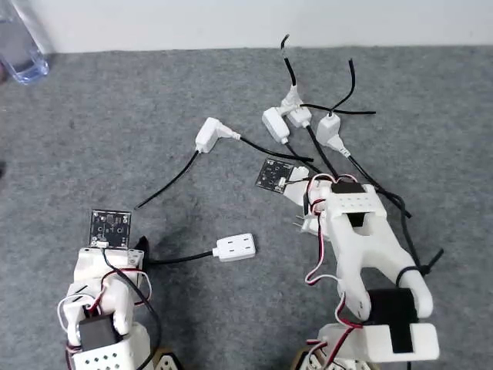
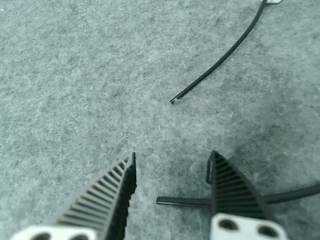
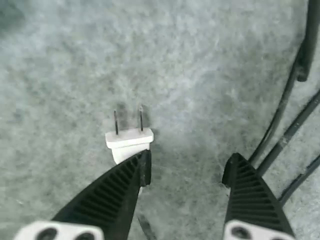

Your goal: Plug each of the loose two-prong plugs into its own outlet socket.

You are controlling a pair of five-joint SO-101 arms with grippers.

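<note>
A white outlet strip (image 1: pixel 235 247) lies on the grey carpet between the two arms, its black cord running toward the left arm. My right gripper (image 3: pixel 190 156) is open and low over the carpet. A white two-prong plug (image 3: pixel 129 140) lies beside one finger, partly under its tip, prongs pointing away; it also shows at the right wrist (image 1: pixel 299 223). A white plug (image 1: pixel 208 136) already joined to an outlet socket lies farther back, and three more white plugs (image 1: pixel 296 117) are clustered at the back right. My left gripper (image 2: pixel 172 157) is open over the carpet with a black cord's end below the gap between its fingers.
Black cords (image 3: pixel 287 120) run close beside the right gripper's other finger and tangle around the right arm (image 1: pixel 370 247). A cut cord end (image 2: pixel 172 101) lies ahead of the left gripper, and a black cord (image 2: pixel 180 201) passes under one finger. A clear container (image 1: pixel 19 46) stands far left.
</note>
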